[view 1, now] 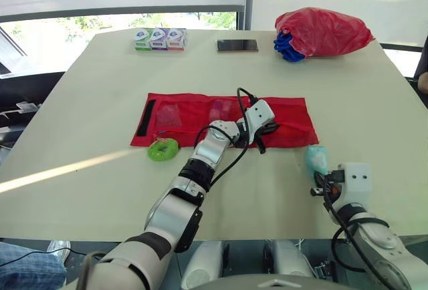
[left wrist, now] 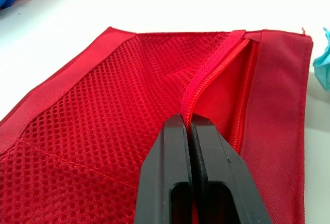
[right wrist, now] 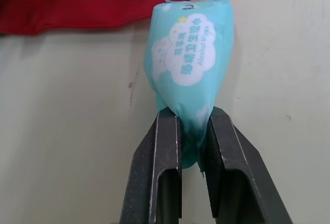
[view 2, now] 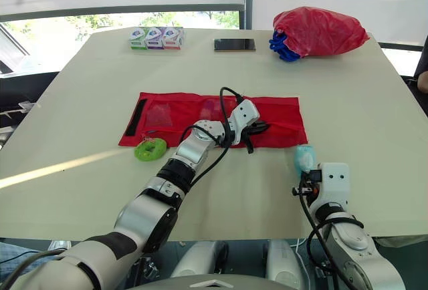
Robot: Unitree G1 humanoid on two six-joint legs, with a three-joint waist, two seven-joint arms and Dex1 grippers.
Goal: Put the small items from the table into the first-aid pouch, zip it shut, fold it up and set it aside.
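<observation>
The red first-aid pouch (view 1: 194, 113) lies unfolded flat across the table's middle, with mesh pockets and a black strip (view 1: 147, 117) at its left end. My left gripper (left wrist: 188, 123) rests on the pouch's right part, shut on the zip edge of the mesh pocket (left wrist: 103, 115); the zip gapes open beside it. A teal wipes packet (right wrist: 191, 64) lies just off the pouch's right front corner, and my right gripper (right wrist: 192, 118) is shut on its near end. A green round item (view 1: 162, 149) sits against the pouch's front left edge.
At the table's far side stand three small boxes (view 1: 159, 39), a phone (view 1: 237, 45) and a red plastic bag with blue contents (view 1: 321, 33). A person's arm (view 1: 422, 69) shows at the right edge. Bare table (view 1: 87, 170) stretches to the front left.
</observation>
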